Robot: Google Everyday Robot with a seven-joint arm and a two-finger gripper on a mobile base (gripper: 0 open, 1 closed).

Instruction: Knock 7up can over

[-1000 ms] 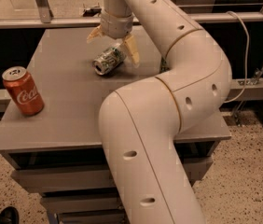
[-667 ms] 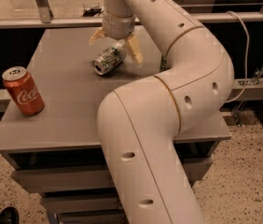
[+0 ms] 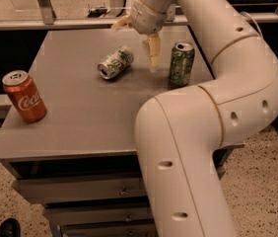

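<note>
Gripper (image 3: 135,46) above the table (image 3: 80,117), one finger (image 3: 121,22) half behind its wrist (image 3: 146,16); right edge of the table behind the arm (image 3: 213,147)

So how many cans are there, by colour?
Red Coca-Cola can, upright: 1
Pale silver 7up can, on its side: 1
Dark green can, upright: 1
Total: 3
The gripper hangs open just above them, between the 7up and green cans.

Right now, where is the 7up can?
In the camera view, the 7up can lies on its side toward the far middle of the table, just picture-left of the open gripper; the upright green can stands on the gripper's other side.
</note>
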